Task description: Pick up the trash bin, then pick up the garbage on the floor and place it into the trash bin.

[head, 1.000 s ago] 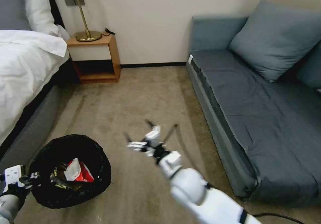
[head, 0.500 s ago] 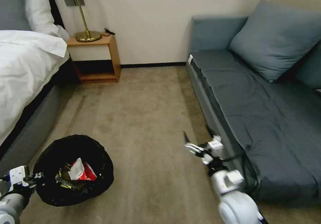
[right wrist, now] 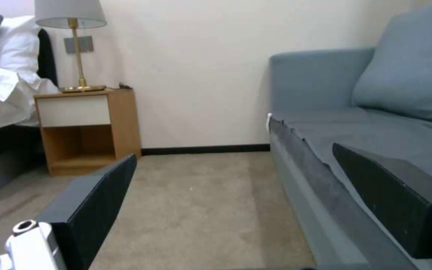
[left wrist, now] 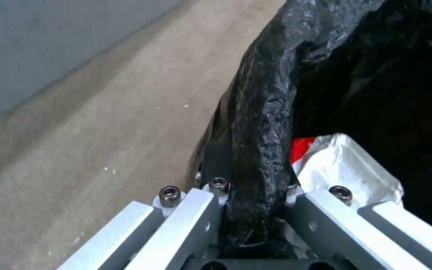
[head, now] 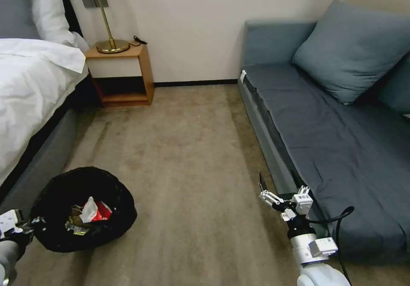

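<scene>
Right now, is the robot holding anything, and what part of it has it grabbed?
Yes: the left gripper pinches the trash bin by its bag-covered rim. The right gripper is open and holds nothing.

A bedroom, likely in a hotel or home: a bed with white linen, a small wooden nightstand carrying a brass lamp with a white shade, a grey-blue fabric sofa with cushion, and beige carpet.

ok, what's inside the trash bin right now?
In the trash bin, held at its rim by the left gripper: a red-and-white snack bag on top, with brownish wrappers beside it. Anything beneath them is covered by the litter and the dark liner.
</scene>
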Available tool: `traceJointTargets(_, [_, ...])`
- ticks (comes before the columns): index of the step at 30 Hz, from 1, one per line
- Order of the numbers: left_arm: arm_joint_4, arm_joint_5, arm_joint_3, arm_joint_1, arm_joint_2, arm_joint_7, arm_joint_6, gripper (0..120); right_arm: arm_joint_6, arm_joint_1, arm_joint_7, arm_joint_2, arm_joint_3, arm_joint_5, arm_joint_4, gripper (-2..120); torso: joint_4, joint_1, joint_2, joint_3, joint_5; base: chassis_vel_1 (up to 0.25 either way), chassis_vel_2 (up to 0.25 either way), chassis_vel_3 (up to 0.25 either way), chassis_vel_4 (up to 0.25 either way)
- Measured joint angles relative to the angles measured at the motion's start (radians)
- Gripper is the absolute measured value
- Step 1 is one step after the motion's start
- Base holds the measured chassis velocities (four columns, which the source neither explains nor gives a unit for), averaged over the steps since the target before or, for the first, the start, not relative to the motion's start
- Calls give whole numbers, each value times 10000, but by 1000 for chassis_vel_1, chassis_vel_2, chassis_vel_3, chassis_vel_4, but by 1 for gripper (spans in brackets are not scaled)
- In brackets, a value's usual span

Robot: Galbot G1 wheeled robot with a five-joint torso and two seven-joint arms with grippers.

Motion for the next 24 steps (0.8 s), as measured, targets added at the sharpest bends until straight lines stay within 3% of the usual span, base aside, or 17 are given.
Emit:
traceJointTargets(5, [907,-911,84,-616,197,-817,6,3,-14,19,0,-4,-24,9,-5,100,-3,0,0,0,1,0,0,0,0])
traceJointTargets(12, [1553,-1261,266,-883,308,-1079,11,4,-30,35,1,-7,-44,14,-12,100,-2,0,0,0,2,0,0,0,0])
traceJointTargets(15, [1617,-1264,309,-919,303,-1100,11,10,-33,37,2,-8,-46,16,-13,100,-2,0,0,0,2,0,0,0,0])
traceJointTargets(24, [1369,-1055,125,-655,277,-1022,9,46,-46,48,5,-13,-60,22,-23,100,-1,0,0,0,4,0,0,0,0])
